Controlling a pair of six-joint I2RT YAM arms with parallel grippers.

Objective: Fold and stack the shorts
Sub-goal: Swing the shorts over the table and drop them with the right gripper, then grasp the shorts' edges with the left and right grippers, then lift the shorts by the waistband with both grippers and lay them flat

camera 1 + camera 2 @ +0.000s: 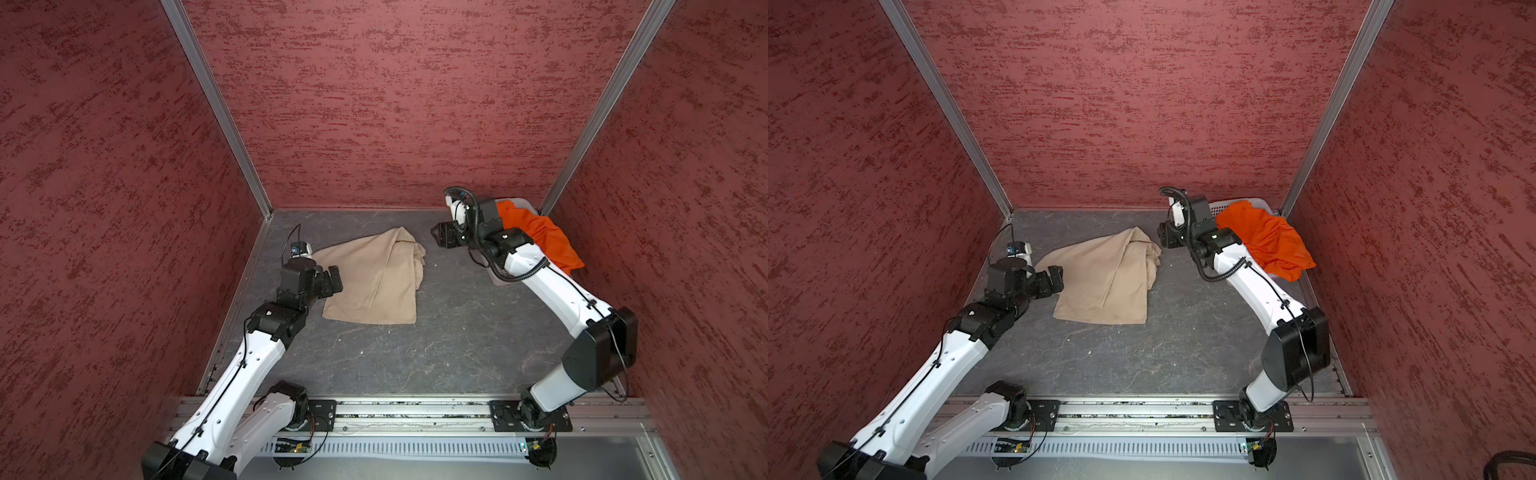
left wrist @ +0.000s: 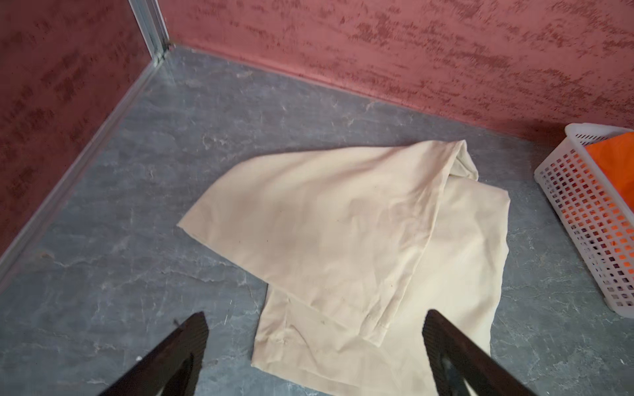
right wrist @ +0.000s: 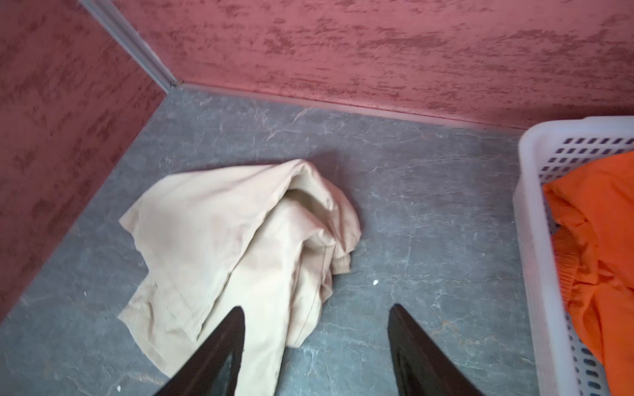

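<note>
Shorts, beige [image 1: 374,282]: half-folded, flat on grey table [image 1: 415,357], left of centre.
Shorts, orange [image 1: 540,239]: heaped in white basket [image 2: 583,219], far right corner.
Left gripper [image 2: 315,324]: spread wide, empty.
Right gripper [image 3: 315,310]: released, empty, beside basket.

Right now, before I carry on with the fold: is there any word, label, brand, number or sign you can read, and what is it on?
No readable text in any view.
beige shorts: plain cloth, no print or label showing.
orange shorts: no label showing.
white basket: no marking.
circuit boards under the front rail: any print is too small to read.
</note>
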